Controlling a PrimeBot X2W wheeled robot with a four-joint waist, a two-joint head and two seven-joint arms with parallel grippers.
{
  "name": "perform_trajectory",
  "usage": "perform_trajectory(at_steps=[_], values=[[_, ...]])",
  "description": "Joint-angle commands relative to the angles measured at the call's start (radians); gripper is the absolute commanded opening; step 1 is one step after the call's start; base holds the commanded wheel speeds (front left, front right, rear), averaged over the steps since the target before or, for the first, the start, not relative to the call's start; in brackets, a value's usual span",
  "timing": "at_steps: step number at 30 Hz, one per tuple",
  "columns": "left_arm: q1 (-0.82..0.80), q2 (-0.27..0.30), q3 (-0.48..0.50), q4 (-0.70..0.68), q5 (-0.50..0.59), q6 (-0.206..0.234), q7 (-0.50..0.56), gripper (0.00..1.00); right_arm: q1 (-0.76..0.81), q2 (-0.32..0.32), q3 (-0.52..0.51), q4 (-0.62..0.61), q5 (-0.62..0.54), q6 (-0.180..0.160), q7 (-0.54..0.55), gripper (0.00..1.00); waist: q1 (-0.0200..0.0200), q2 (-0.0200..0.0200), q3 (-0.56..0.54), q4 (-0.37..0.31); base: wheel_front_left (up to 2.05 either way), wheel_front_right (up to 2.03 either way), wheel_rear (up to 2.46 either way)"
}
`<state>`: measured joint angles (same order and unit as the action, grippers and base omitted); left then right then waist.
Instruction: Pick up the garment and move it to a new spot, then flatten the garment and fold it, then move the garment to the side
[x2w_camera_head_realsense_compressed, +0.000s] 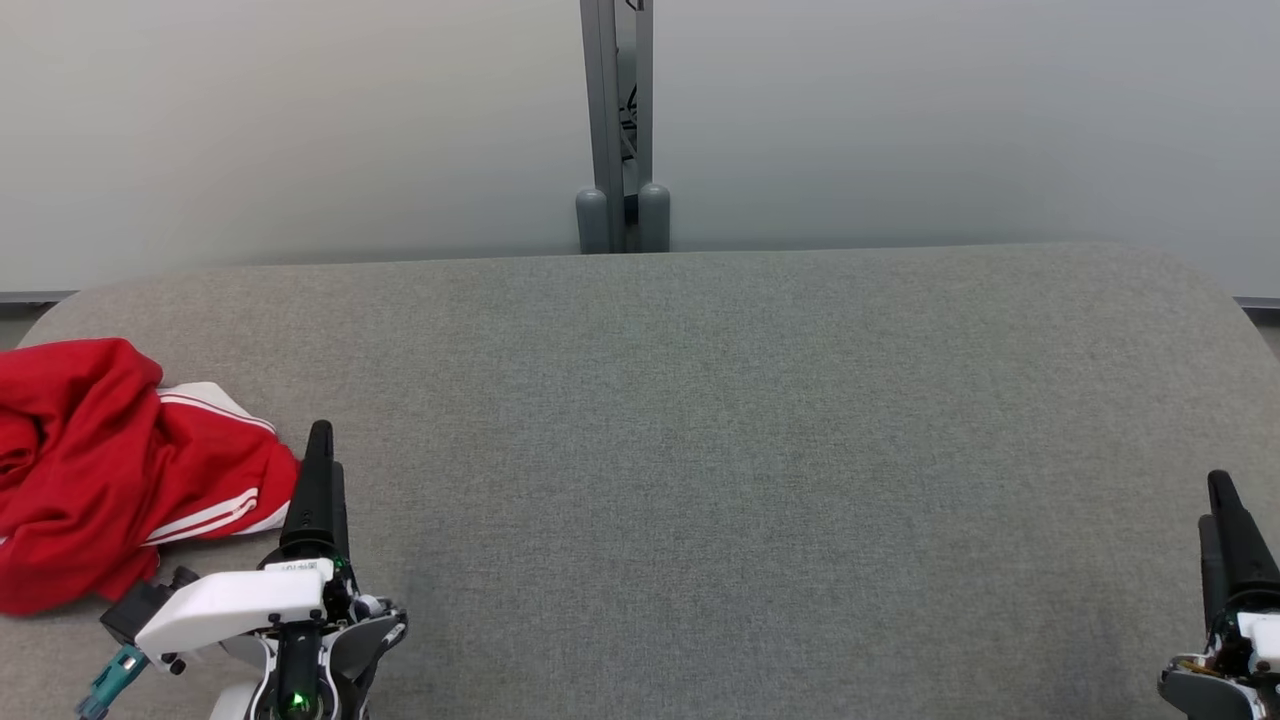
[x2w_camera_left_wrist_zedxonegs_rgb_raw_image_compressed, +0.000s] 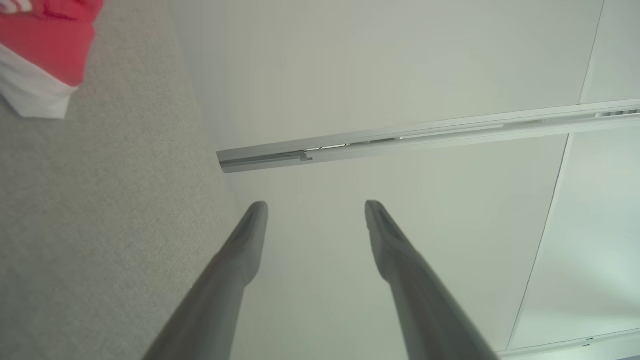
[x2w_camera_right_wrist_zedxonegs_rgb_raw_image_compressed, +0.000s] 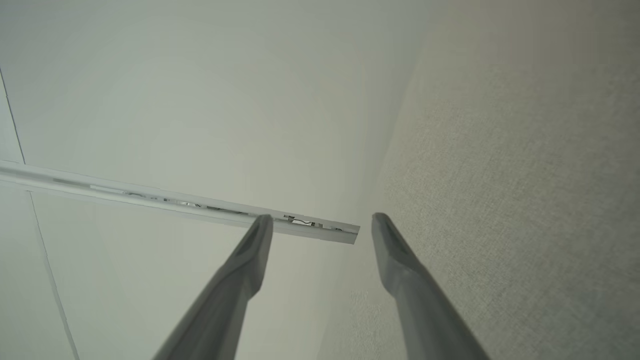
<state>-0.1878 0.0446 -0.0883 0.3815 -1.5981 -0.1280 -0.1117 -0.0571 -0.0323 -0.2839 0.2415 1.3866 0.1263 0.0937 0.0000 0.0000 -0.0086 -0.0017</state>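
We see the garment (x2w_camera_head_realsense_compressed: 110, 470), soft red cloth with white stripes, lying crumpled at the left end of the bench (x2w_camera_head_realsense_compressed: 700, 450), a padded top in grey woven fabric with rounded corners. Our left gripper (x2w_camera_left_wrist_zedxonegs_rgb_raw_image_compressed: 315, 207) hangs just beside it, tapered dark fingers spread apart and empty. Our right gripper (x2w_camera_right_wrist_zedxonegs_rgb_raw_image_compressed: 322, 222), near the right end, is spread too. Behind stands a smooth pale wall (x2w_camera_head_realsense_compressed: 300, 120) with a grey metal post (x2w_camera_head_realsense_compressed: 620, 120).

All cameras are facing the wall

The head camera is looking down over the grey cushion (x2w_camera_head_realsense_compressed: 700, 450) toward the pale wall (x2w_camera_head_realsense_compressed: 300, 120). Both wrist cameras, rolled sideways close above the cushion, are facing that wall, sharing its grey post (x2w_camera_head_realsense_compressed: 615, 120) with the head view
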Motion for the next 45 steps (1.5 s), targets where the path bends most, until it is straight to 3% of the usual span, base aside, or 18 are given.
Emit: perform_trajectory(at_steps=[1, 16, 27, 35, 45], values=[[-0.007, 0.002, 0.019, -0.021, 0.022, -0.002, -0.007, 1.0, -0.033, -0.01, -0.003, -0.018, -0.048, 0.004, -0.018, 1.0, 0.0, 0.0, -0.001, 0.002, 0.0, 0.0, 0.0], [-0.005, 0.003, 0.123, -0.061, 0.231, -0.003, -0.042, 1.0, -0.075, -0.007, 0.052, -0.125, -0.423, 0.004, -0.099, 1.0, 0.0, 0.0, -0.008, 0.02, 0.0, 0.0, 0.0], [0.007, 0.004, 0.176, -0.151, 0.449, -0.002, -0.06, 1.0, -0.098, -0.032, 0.134, -0.2, -0.672, 0.005, -0.143, 1.0, 0.0, 0.0, -0.004, 0.026, 0.0, 0.0, 0.0], [0.024, 0.005, 0.158, -0.271, 0.639, 0.072, -0.074, 1.0, -0.095, -0.055, 0.204, -0.248, -0.879, 0.005, -0.175, 1.0, 0.0, 0.0, 0.002, 0.026, 0.0, 0.0, 0.0], [0.068, 0.005, -0.008, -0.359, 0.949, 0.177, -0.09, 1.0, -0.078, -0.054, 0.253, -0.241, -1.013, 0.005, -0.213, 1.0, 0.0, 0.0, 0.004, 0.027, 0.0, 0.0, 0.0]])
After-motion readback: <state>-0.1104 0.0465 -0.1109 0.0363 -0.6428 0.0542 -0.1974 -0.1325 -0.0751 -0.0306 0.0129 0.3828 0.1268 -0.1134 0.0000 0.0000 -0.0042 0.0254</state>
